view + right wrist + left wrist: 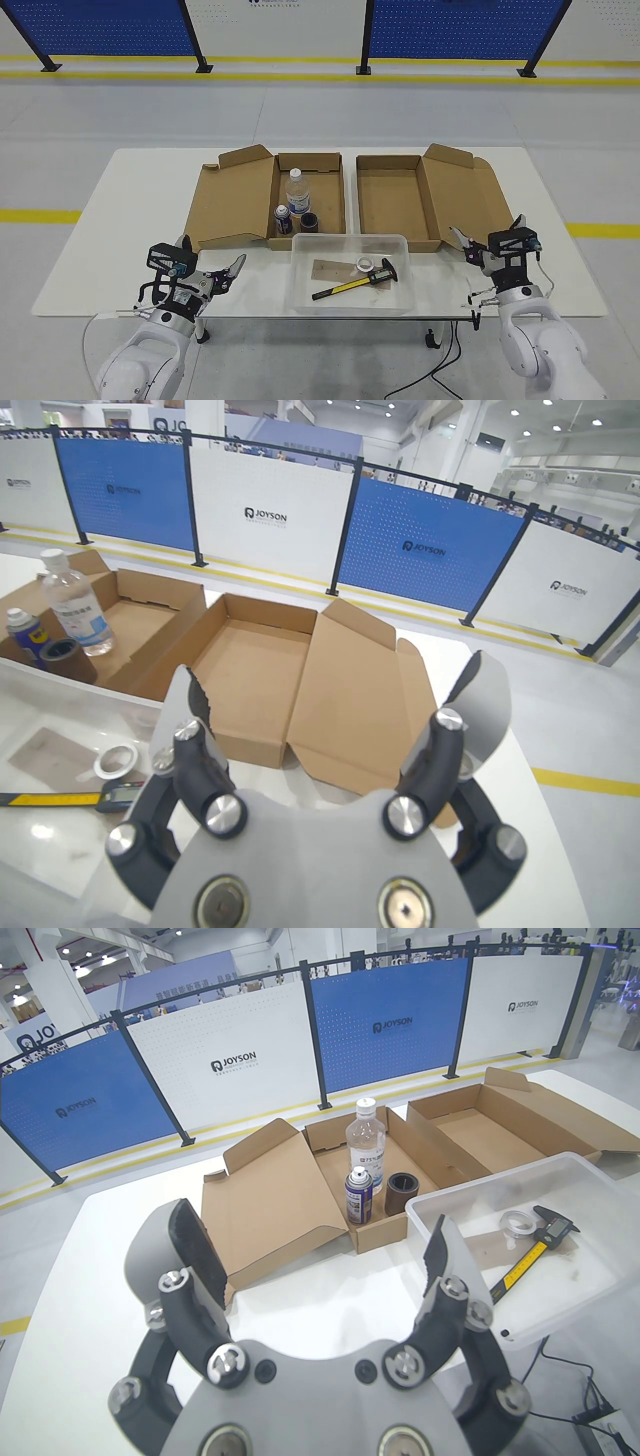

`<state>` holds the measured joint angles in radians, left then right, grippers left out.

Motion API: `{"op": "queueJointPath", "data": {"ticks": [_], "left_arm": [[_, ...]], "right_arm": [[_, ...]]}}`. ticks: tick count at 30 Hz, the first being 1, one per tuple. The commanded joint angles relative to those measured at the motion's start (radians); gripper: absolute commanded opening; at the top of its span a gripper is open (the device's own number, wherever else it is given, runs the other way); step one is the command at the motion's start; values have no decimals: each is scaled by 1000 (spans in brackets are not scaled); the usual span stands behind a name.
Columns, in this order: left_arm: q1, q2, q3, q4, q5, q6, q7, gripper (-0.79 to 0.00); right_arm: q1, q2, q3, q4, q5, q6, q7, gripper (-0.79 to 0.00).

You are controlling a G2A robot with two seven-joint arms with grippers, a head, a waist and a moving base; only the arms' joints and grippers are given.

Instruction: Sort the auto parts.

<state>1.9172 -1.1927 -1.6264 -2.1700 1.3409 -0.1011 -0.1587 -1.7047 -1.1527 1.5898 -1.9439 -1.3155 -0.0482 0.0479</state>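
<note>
A clear plastic bin [350,237] at the table's front middle holds a yellow-and-black caliper [350,284] and a metal ring [365,265]. The left cardboard box [322,170] contains an upright clear bottle [297,190], a blue spray can [283,219] and a dark cylinder [308,222]. The right cardboard box [390,200] has a bare floor. My left gripper [310,1218] hangs open and empty over the table's front left, short of the bin [575,1163]. My right gripper [330,665] stands open and empty at the front right, near the right box's flap [350,700].
Both boxes have their lids folded out flat on the white table [130,220]. Free tabletop lies left of the left box and along the front edge. Blue and white fence panels [100,25] stand across the floor behind.
</note>
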Motion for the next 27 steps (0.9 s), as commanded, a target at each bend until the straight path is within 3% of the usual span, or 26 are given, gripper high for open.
{"op": "queueJointPath", "data": {"ticks": [1, 4, 11, 14, 23, 27], "left_arm": [[0, 0, 0, 0, 0, 0, 0, 0], [0, 0, 0, 0, 0, 0, 0, 0], [0, 0, 0, 0, 0, 0, 0, 0], [0, 0, 0, 0, 0, 0, 0, 0], [0, 0, 0, 0, 0, 0, 0, 0], [0, 0, 0, 0, 0, 0, 0, 0]], "right_arm": [[15, 1, -12, -40, -7, -37, 66, 0], [39, 3, -25, -113, 29, -81, 209, 0], [103, 3, -27, -197, 466, -130, 676, 0], [155, 9, -4, -173, 574, -139, 803, 0], [250, 27, -40, -80, 678, -309, 989, 0], [327, 33, -95, -32, 601, -338, 1031, 0]]}}
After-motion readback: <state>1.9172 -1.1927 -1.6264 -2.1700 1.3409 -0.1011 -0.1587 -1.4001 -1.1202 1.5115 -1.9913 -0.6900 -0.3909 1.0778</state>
